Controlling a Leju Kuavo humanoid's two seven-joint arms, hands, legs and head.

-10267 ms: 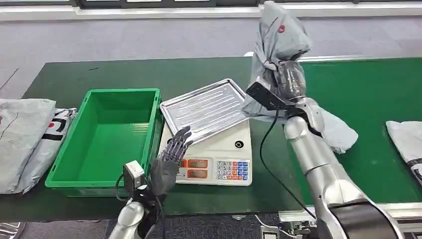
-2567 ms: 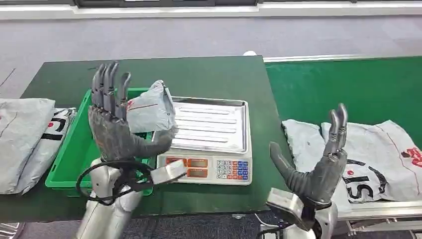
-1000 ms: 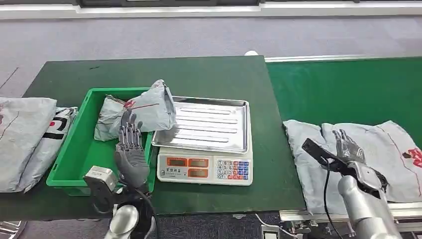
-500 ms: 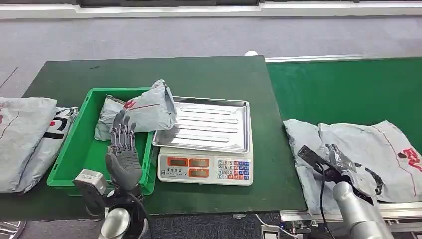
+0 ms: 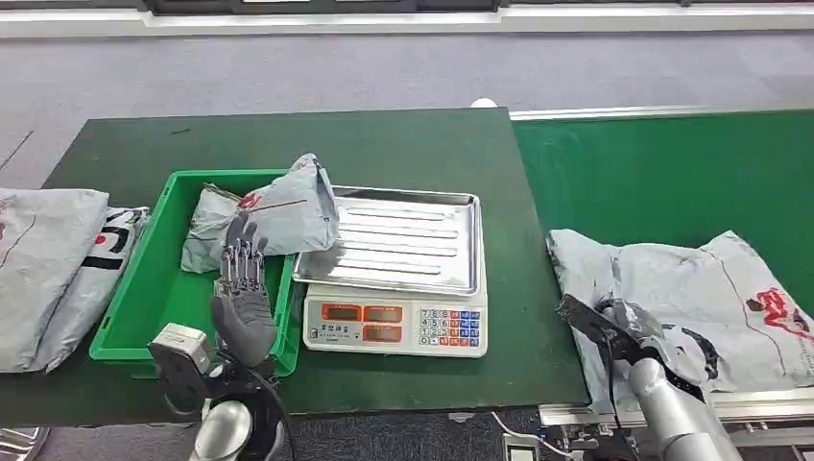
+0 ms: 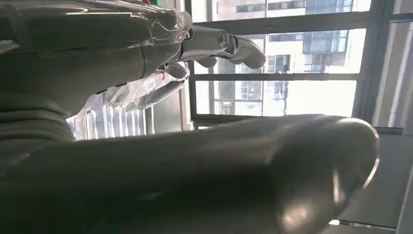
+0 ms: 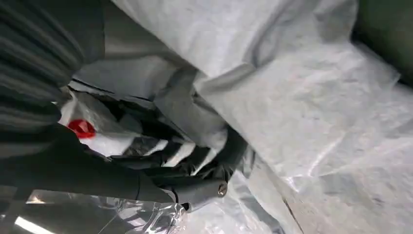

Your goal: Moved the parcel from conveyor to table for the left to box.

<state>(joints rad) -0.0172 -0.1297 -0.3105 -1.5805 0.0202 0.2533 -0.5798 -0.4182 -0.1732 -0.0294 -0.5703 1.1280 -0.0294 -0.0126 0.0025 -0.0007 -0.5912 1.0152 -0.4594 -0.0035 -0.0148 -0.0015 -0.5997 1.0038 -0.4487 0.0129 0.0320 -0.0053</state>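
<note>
Right hand (image 5: 662,338) grips a grey parcel (image 5: 706,293) on the green conveyor belt (image 5: 672,173) | left hand (image 5: 242,293) raised, fingers apart, holding nothing, before the green bin (image 5: 134,303) | another grey parcel (image 5: 274,211) leans over the bin's rim onto the scale tray (image 5: 408,240).

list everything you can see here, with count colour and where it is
parcel: 1, grey, half in the bin, leaning on the scale tray
bin: 1, green, table left
scale: 1, white with steel tray, table centre
parcels on conveyor: 2 overlapping, grey, right belt
bags: 2, grey, table's far left
left hand: 1, dark grey, raised over the bin's near edge, holding nothing
right hand: 1, dark grey, gripping a conveyor parcel
</note>
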